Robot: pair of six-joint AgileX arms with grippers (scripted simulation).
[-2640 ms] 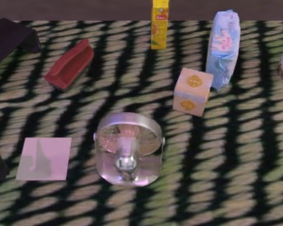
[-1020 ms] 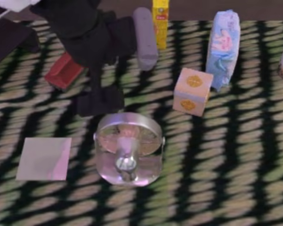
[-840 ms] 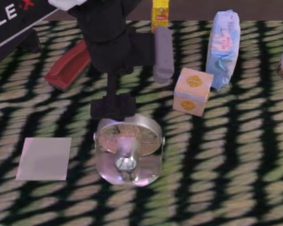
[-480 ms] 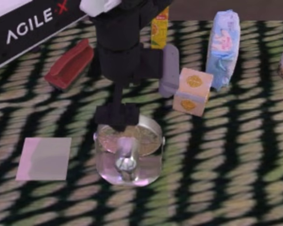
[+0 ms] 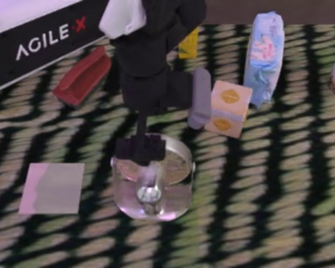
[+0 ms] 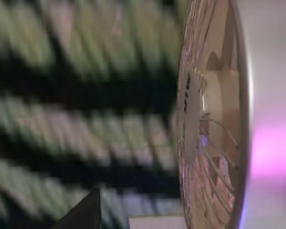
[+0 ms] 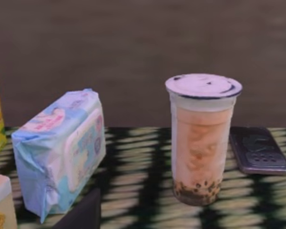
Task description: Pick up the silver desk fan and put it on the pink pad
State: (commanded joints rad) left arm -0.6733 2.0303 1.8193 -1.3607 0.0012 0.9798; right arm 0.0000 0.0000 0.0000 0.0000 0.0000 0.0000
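The silver desk fan (image 5: 152,177) stands at the middle front of the table, its round wire cage behind its chrome base. My left gripper (image 5: 140,149) hangs open over the cage's rear rim and holds nothing. In the left wrist view the cage (image 6: 214,119) stands at the right of the frame edge-on, very close, with one dark finger (image 6: 83,215) beside it. The pink pad (image 5: 52,188) lies flat to the left of the fan, bare. My right arm is outside the top view; its wrist view shows one dark finger (image 7: 83,212) over the table's far right.
A dark red tray (image 5: 81,70) lies at back left. A cream cube (image 5: 228,108) stands right of my left arm, with a blue wipes pack (image 5: 263,50) and a yellow carton (image 5: 188,43) behind. A bubble-tea cup (image 7: 202,138) and a phone (image 7: 260,150) sit at far right.
My left arm has swung in from the back left and come down to the fan's rear rim. The fan and the pink pad have not moved.
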